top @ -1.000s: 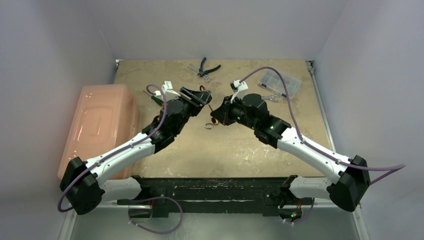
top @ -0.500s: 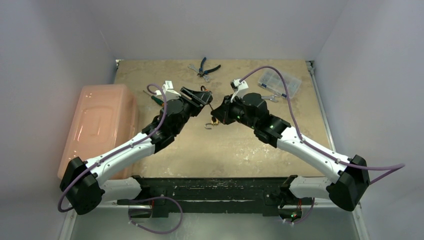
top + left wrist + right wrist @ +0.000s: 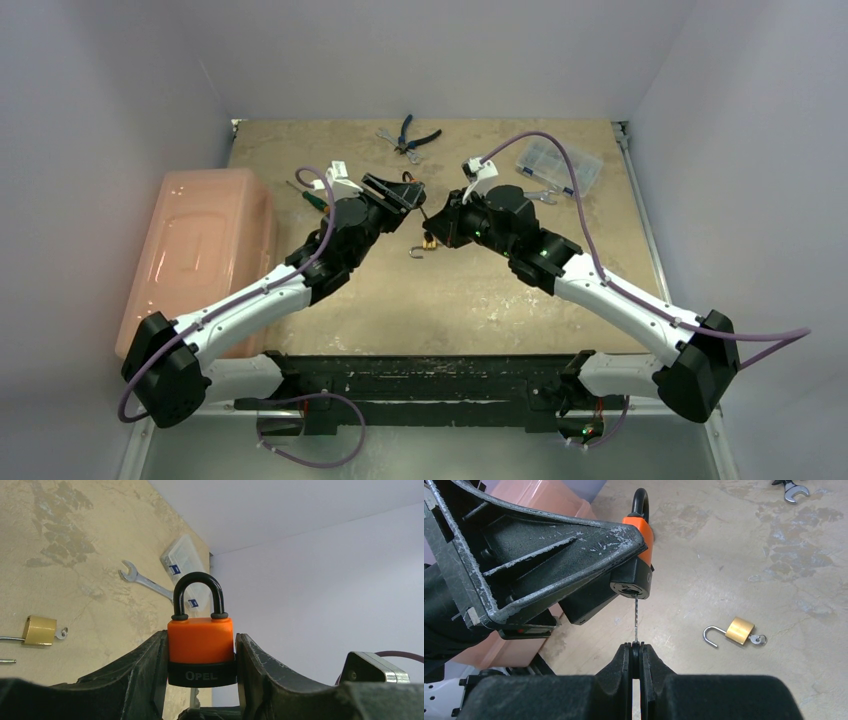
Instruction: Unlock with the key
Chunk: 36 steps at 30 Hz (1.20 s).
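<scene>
An orange padlock with a black base and a closed black shackle is clamped upright between the left gripper's fingers, above the table. The same padlock shows in the right wrist view, keyhole facing that camera. My right gripper is shut on the head of a thin silver key. The key's blade points straight at the keyhole and its tip touches it; most of the blade is outside. From above, the left gripper and the right gripper meet at mid-table.
A small brass padlock with an open shackle and a key in it lies on the table below the grippers. A pink bin stands at the left. Pliers, a wrench and a clear plastic box lie at the back.
The right gripper has barely moved, keeping the key at the keyhole. The left arm has held still.
</scene>
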{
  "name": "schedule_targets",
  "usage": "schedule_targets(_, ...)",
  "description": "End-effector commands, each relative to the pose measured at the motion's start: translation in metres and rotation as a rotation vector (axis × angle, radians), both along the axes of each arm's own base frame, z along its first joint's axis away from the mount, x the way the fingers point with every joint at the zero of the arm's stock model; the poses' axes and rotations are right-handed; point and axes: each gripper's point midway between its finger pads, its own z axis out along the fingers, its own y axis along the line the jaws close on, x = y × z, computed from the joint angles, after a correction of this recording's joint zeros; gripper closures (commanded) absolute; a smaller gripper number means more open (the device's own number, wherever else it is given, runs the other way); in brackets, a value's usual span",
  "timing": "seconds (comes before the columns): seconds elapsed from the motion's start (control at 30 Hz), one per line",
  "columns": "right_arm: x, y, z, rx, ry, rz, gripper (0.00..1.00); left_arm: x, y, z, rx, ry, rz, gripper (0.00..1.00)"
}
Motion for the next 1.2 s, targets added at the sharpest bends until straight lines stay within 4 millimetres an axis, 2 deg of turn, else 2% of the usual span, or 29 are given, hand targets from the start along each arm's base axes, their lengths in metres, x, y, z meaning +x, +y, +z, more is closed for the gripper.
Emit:
schedule_targets(0.0, 0.009, -0.003, 0.048, 0.073, -0.109, -0.029, 1.0, 0.0, -0.004, 0.032, -0.079, -0.087, -0.02, 1.0)
schedule_targets(0.33, 0.011, -0.002, 0.047, 0.075, -0.1, -0.033, 1.0, -0.001, -0.006, 0.033, -0.082, -0.103, -0.034, 1.0)
schedule_targets(0.83, 0.01, -0.007, 0.067, 0.115, -0.139, -0.045, 1.0, 0.0, -0.005, 0.031, -0.063, -0.11, -0.027, 1.0)
schedule_targets(1.17, 0.015, -0.001, 0.054, 0.109, -0.105, -0.047, 1.0, -0.002, -0.005, 0.034, -0.075, -0.121, -0.033, 1.0)
